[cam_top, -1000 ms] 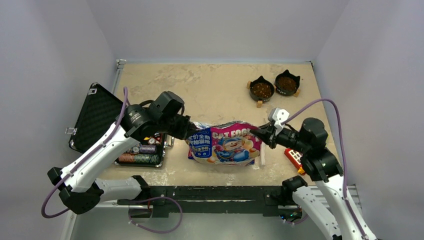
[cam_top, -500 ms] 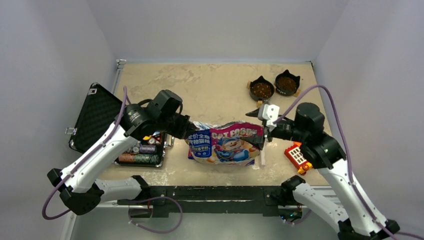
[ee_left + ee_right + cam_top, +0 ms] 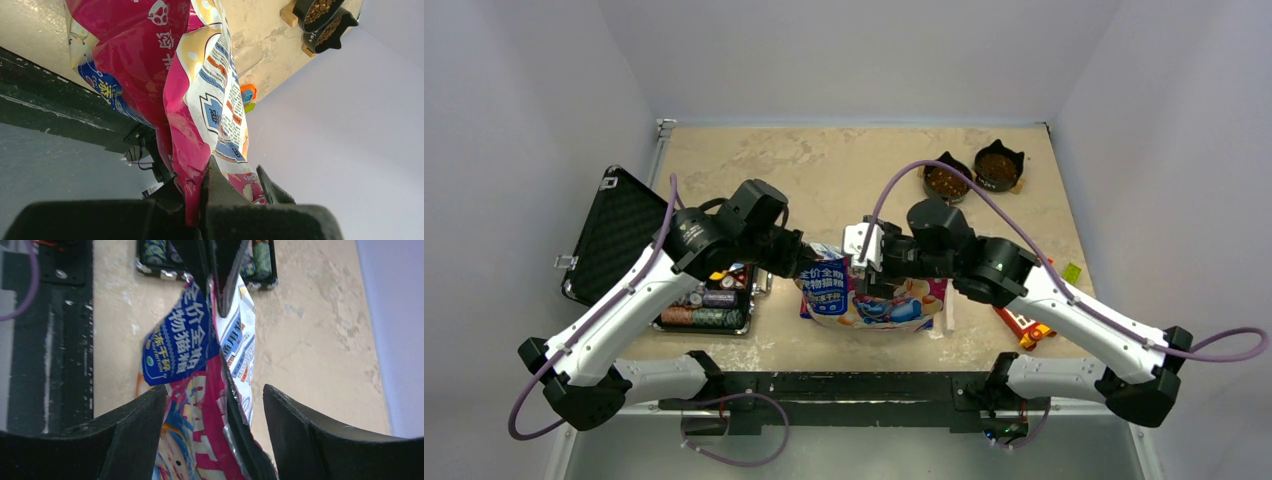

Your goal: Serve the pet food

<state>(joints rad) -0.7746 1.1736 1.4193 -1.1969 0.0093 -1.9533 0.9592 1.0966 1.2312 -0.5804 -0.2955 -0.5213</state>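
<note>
The pet food bag (image 3: 879, 297), pink, blue and white foil with a cartoon print, stands crumpled at the table's near middle. My left gripper (image 3: 799, 262) is shut on its left top corner; in the left wrist view the jaws (image 3: 205, 172) pinch the pink foil edge of the bag (image 3: 150, 60). My right gripper (image 3: 871, 283) hovers open over the bag's top. In the right wrist view its gripper (image 3: 215, 390) straddles the bag's torn upper edge (image 3: 175, 345) without pressing it. Brown kibble fills two black cat-eared bowls (image 3: 947, 180) (image 3: 998, 167) at the back right.
An open black case (image 3: 614, 235) with a tray of poker chips (image 3: 709, 302) lies at the left, close behind my left arm. A red toy block (image 3: 1021, 320) and a white strip (image 3: 948, 310) lie right of the bag. The bowls (image 3: 320, 12) stand apart from both arms.
My right gripper let go of the bag's right corner, opened, and swung left to the bag's top middle. The left gripper kept its hold and place.
</note>
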